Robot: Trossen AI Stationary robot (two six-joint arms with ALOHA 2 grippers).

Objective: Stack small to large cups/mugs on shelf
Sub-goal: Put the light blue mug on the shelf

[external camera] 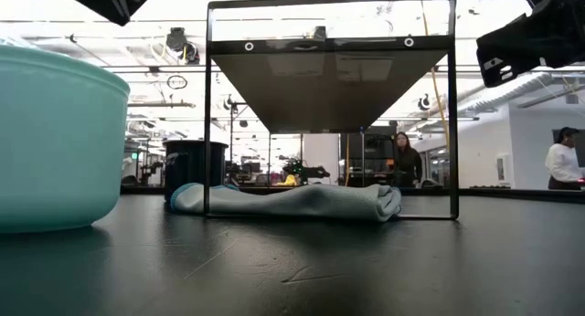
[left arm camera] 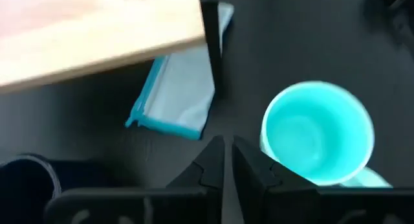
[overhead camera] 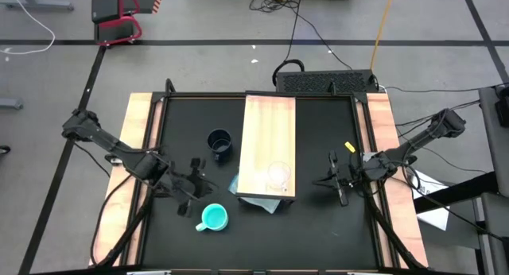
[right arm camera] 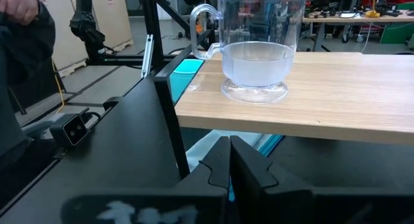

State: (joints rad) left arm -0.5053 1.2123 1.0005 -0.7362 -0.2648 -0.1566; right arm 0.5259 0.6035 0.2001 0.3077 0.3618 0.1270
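The clear glass mug (overhead camera: 278, 176) stands upright on the near end of the light-wood shelf (overhead camera: 270, 132); it also shows in the right wrist view (right arm camera: 255, 46), handle toward the table's front. The dark navy mug (overhead camera: 220, 144) stands on the table left of the shelf. The turquoise mug (overhead camera: 213, 218) stands upright on the table near the front, left of the shelf, and shows in the left wrist view (left arm camera: 317, 133). My left gripper (overhead camera: 195, 187) is shut and empty, just above and a little left of the turquoise mug. My right gripper (overhead camera: 334, 180) is shut and empty, right of the shelf's near end.
A folded light-blue cloth (overhead camera: 266, 202) lies on the table under the shelf's near end, and shows in the low view (external camera: 292, 202). The shelf stands on a dark metal frame (external camera: 452, 106). Wooden strips (overhead camera: 139, 148) run along the table's sides. People stand in the room beyond.
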